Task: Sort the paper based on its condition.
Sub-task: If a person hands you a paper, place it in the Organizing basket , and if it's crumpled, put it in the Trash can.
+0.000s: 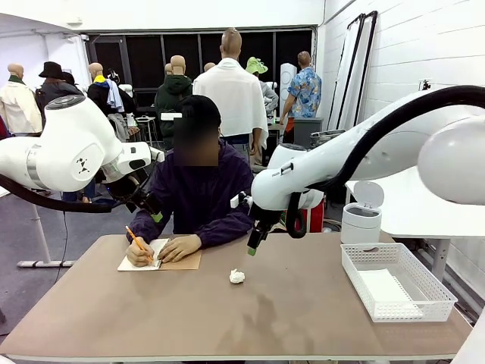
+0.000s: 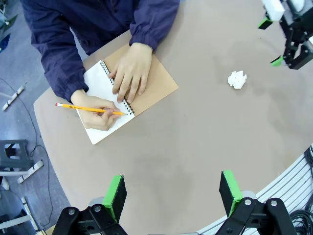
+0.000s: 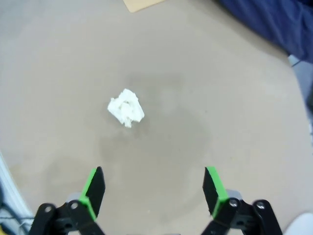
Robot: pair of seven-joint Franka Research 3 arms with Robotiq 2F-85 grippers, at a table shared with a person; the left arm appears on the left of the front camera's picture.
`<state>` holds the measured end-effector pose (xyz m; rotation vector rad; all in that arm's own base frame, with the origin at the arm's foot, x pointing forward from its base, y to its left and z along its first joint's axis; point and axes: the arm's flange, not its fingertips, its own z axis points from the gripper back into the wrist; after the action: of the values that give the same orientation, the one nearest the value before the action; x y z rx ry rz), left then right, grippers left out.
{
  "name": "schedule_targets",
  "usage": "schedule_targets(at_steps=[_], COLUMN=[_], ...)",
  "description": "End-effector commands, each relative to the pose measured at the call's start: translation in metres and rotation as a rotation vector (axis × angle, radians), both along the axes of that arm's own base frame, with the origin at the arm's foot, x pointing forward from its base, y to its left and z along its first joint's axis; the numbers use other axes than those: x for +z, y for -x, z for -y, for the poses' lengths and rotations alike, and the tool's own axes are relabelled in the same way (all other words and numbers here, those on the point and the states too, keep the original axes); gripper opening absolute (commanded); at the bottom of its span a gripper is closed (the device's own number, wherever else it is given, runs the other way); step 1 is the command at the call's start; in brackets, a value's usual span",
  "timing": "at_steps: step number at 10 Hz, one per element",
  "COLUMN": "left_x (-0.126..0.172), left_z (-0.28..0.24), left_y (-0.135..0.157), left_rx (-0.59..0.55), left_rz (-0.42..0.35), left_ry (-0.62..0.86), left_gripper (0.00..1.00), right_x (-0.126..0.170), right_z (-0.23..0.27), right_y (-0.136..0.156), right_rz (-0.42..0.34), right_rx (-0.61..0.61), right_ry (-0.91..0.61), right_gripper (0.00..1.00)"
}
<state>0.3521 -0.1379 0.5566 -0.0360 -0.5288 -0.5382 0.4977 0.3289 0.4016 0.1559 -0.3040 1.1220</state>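
Hovering over the crumpled paper [image 3: 126, 108], right gripper [image 3: 152, 175] is held spread wide. Left gripper [image 2: 171, 180] is spread too, farther off.

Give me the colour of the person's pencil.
Orange-yellow pencil, clearest in the left wrist view.

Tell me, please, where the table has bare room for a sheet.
The near half of the table is bare, up to the crumpled paper; so is the strip between that paper and the tray. It is crowded far left, around the notebook and the person's hands.
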Motion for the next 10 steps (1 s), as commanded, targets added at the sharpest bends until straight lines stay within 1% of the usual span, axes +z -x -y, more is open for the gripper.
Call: schedule_targets(at_steps=[1,3,5,10], left_x=[0.001,0.001,0.001,0.001], left_z=[-0.001,-0.001,-0.001,-0.001], left_y=[0.0,0.0,0.0,0.0], left_rx=[-0.001,-0.001,-0.001,-0.001], left_rz=[-0.001,-0.001,-0.001,-0.001], left_ry=[0.012,0.012,0.012,0.012], left_gripper=[1.0,1.0,1.0,1.0], right_x=[-0.007,-0.026,-0.042,-0.069], right_z=[-0.009,-0.023,-0.039,-0.055], right_y=[-0.018,-0.027,-0.027,-0.027], right_rz=[-0.025,-0.064,-0.099,-0.126], right_rx=[0.041,0.069,0.103,0.153], right_ry=[0.017,0.015,0.018,0.055], right_gripper=[1.0,1.0,1.0,1.0])
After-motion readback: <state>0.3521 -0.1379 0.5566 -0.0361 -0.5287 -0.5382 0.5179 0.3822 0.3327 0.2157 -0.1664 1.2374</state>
